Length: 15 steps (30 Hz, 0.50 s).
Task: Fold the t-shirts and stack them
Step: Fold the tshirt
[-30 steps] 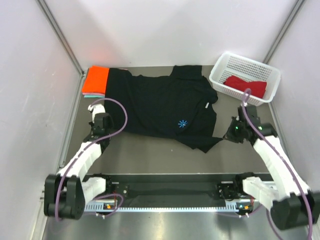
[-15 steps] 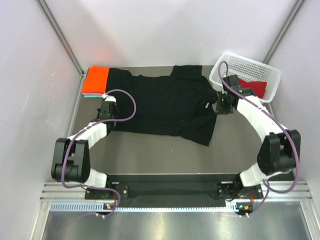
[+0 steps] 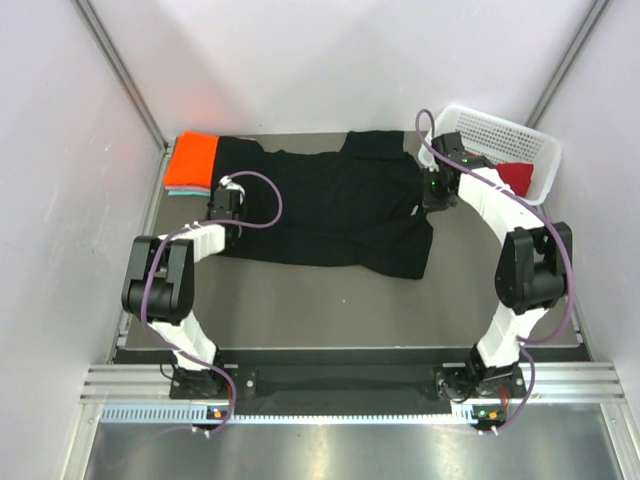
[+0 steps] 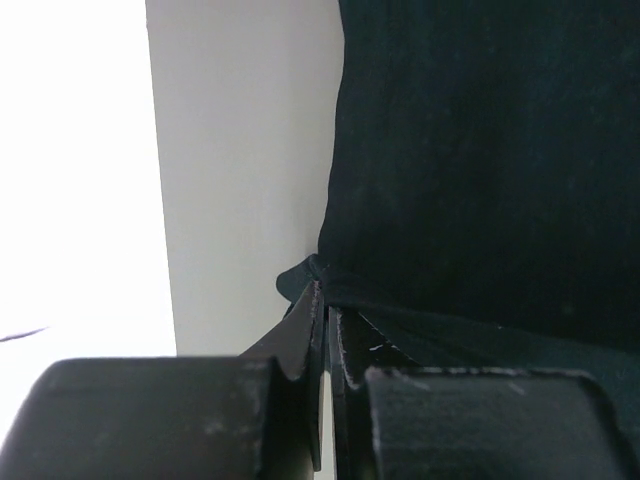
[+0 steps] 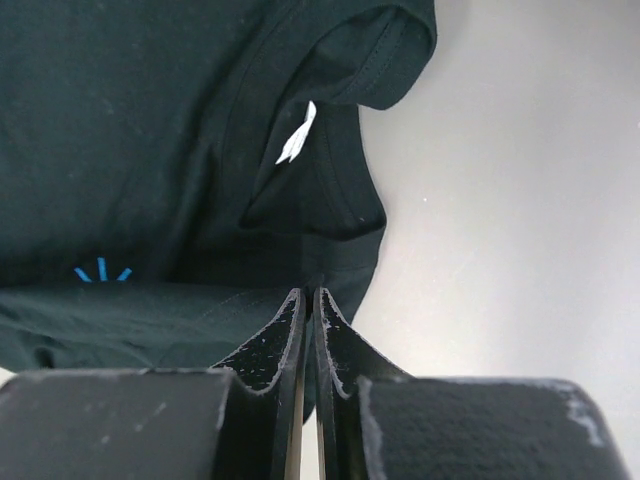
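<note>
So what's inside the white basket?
A dark red t-shirt lies in the basket. The right arm covers part of it, so anything beneath the shirt or arm is hidden.

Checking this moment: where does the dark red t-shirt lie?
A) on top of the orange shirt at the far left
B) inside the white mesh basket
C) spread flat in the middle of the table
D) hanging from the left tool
B: the top view shows the dark red t-shirt lying inside the white mesh basket at the far right corner.
</note>
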Available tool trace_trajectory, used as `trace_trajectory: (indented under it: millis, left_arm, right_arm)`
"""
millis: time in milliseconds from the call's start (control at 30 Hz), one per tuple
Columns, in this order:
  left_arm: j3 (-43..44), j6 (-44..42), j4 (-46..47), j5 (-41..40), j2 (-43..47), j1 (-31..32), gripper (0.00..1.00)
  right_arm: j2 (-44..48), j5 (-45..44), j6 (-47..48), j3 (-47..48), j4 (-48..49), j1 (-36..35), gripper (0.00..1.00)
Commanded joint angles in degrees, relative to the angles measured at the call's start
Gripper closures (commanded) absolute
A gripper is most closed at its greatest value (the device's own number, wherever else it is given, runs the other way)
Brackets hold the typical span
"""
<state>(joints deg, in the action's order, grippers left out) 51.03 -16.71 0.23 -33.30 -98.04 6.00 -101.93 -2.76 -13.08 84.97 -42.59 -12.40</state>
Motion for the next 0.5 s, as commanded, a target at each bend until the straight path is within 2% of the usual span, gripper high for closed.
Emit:
trace_trajectory:
  millis: [0, 100, 367, 433, 467]
  left_arm:
    - [3.8, -2.6, 4.2, -4.0, -1.9, 0.7, 0.97]
    - [4.9, -4.0, 5.1, -6.5, -4.2, 1.4, 0.88]
    - [6.3, -5.3, 6.8, -9.5, -5.1, 2.3, 0.85]
    - [6.5, -5.3, 7.2, -11.5, -6.1, 2.7, 0.77]
    - [6.5, -5.4, 8.4, -13.2, -6.3, 2.7, 0.68]
  right_arm:
    - [-0.5, -0.8, 2.5, 3.1, 1.8, -0.8, 0.96]
    - [-1.0, -0.6, 3.5, 3.4, 2.4, -1.0, 0.95]
    - [-3.1, 0.0, 6.0, 6.5, 3.7, -2.0, 0.96]
    - [-3.4, 0.2, 6.6, 7.2, 4.2, -2.5, 0.96]
    - [-4.0, 0.2, 7.4, 8.3, 4.2, -3.2, 0.96]
